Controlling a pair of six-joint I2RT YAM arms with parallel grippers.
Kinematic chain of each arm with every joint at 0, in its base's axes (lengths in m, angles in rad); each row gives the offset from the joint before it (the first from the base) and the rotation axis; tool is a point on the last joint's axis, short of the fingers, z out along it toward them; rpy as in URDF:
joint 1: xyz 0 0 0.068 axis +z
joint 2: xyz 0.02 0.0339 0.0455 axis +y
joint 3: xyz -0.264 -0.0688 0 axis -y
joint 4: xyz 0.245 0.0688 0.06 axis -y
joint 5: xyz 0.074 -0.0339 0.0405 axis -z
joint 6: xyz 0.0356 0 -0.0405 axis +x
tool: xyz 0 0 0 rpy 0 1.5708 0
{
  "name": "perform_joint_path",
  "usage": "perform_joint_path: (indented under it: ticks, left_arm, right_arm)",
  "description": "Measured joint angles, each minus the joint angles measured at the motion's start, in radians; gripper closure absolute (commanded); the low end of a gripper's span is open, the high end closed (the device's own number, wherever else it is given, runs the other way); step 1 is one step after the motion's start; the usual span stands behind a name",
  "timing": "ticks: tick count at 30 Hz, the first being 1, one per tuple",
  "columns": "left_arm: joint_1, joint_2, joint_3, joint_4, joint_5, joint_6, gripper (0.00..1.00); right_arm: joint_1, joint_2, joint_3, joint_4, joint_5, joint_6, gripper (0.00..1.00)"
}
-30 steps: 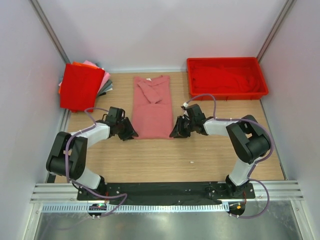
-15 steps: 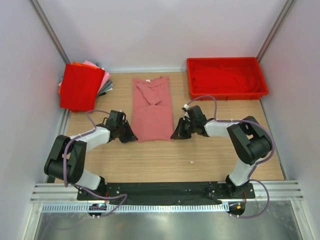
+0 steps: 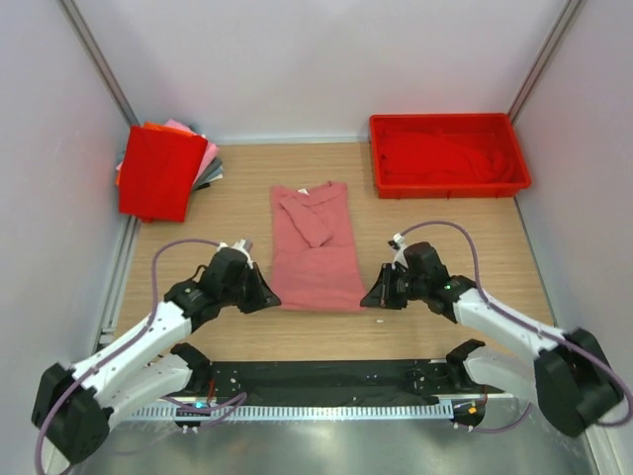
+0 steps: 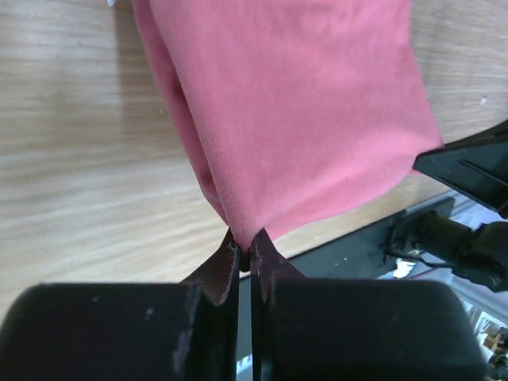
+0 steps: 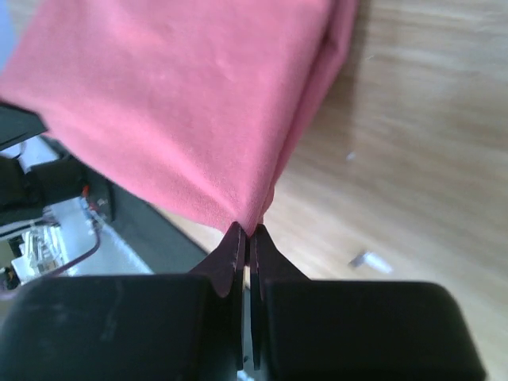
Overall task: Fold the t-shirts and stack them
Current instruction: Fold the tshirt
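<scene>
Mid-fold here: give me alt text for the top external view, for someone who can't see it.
Seen from above, the left gripper and right gripper each pinch a near corner of a salmon-pink t-shirt spread on the wooden table. A stack of folded t-shirts, red on top, sits far left; a red tray sits far right.

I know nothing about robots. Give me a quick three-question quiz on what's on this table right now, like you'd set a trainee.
1. True or false: the left claw and the right claw are each shut on a near corner of the salmon-pink t-shirt.
2. Where does the stack of folded t-shirts sit? A) far-left corner B) far-right corner C) near edge
3. What colour is the top shirt of that stack?

Key: 1 true; 2 A; 3 bright red.
</scene>
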Motion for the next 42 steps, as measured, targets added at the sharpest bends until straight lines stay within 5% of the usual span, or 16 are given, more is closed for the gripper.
perform_joint_path:
  ticks: [5, 9, 20, 29, 31, 32, 33, 34, 36, 37, 39, 42]
  left_arm:
    - [-0.013, -0.167, 0.008, -0.121, -0.016, -0.057, 1.00]
    - [-0.015, -0.139, 0.088, -0.179, -0.024, -0.072, 1.00]
    - [0.000, 0.193, 0.466, -0.273, -0.097, 0.017, 1.00]
    - [0.175, 0.472, 0.659, -0.274, 0.000, 0.108, 0.93]
    - [0.248, 0.610, 0.781, -0.292, 0.056, 0.130, 0.85]
    - [0.282, 0.705, 0.865, -0.297, 0.079, 0.144, 0.81]
    - [0.314, 0.811, 0.984, -0.321, 0.112, 0.158, 0.55]
    - [0.335, 0.909, 1.102, -0.349, 0.138, 0.162, 0.46]
    - [0.385, 1.206, 1.453, -0.394, 0.197, 0.200, 0.28]
    - [0.403, 1.349, 1.639, -0.423, 0.217, 0.215, 0.01]
    - [0.428, 1.602, 1.973, -0.500, 0.245, 0.227, 0.00]
    - [0.453, 1.688, 1.964, -0.528, 0.277, 0.225, 0.00]
  right_arm:
    - [0.014, -0.266, 0.005, -0.117, 0.000, 0.036, 0.98]
    - [0.016, -0.282, 0.089, -0.208, 0.017, 0.044, 0.99]
    - [0.005, 0.009, 0.399, -0.332, 0.160, -0.039, 0.98]
    - [-0.078, 0.323, 0.684, -0.365, 0.175, -0.110, 0.99]
    - [-0.111, 0.487, 0.842, -0.399, 0.172, -0.129, 0.98]
    - [-0.123, 0.563, 0.922, -0.394, 0.173, -0.137, 0.88]
    - [-0.139, 0.727, 1.117, -0.454, 0.173, -0.152, 0.49]
    - [-0.154, 0.797, 1.198, -0.459, 0.174, -0.154, 0.33]
    - [-0.184, 1.062, 1.559, -0.539, 0.176, -0.171, 0.19]
    - [-0.195, 1.162, 1.700, -0.544, 0.174, -0.178, 0.18]
    - [-0.220, 1.369, 2.007, -0.587, 0.157, -0.183, 0.17]
    - [-0.245, 1.387, 2.001, -0.615, 0.140, -0.183, 0.17]
